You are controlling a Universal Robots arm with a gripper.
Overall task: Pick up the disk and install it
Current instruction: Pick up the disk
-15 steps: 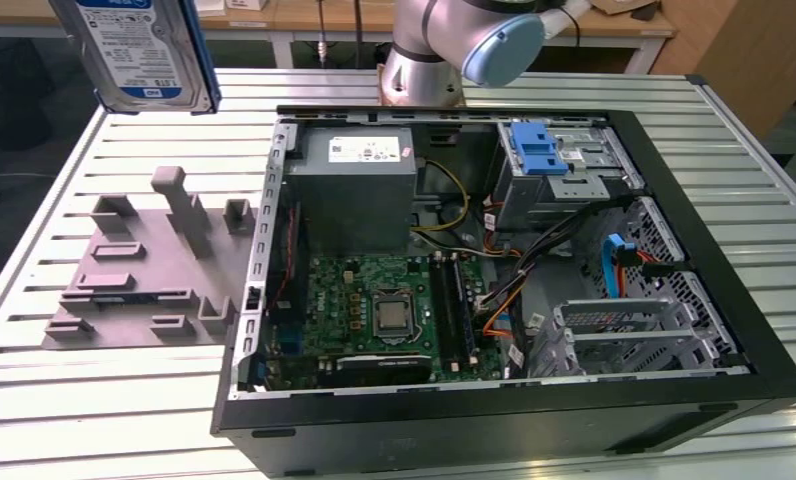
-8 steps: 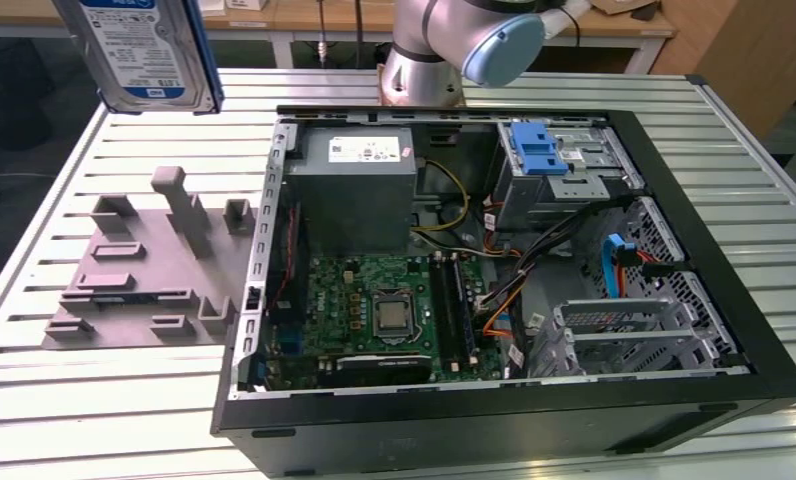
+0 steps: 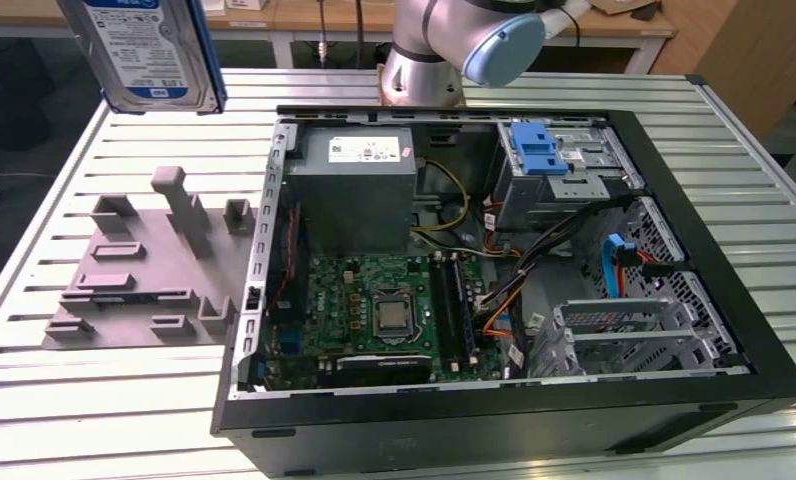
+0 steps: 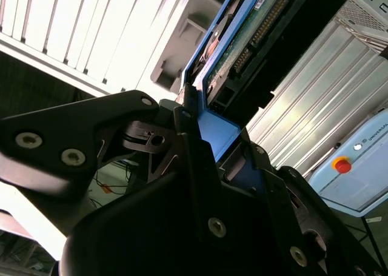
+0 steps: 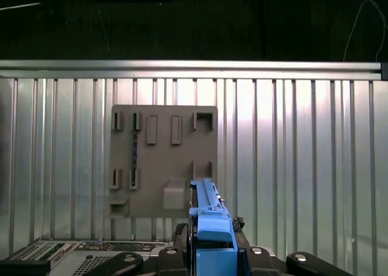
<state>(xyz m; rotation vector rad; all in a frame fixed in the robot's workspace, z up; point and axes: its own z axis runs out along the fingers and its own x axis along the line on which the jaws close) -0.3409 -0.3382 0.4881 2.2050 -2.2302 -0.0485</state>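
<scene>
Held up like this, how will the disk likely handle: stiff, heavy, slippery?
The disk looks rigid, a metal slab that should not flex. Probably heavy for its size. The hand clamps its blue plastic bracket, which may be smooth, so slipping seems possible.

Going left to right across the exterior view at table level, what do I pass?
Grey fixture plate → grey power-supply box → blue latch → blue cable. The disk hangs above the plate, so it is left out.
</scene>
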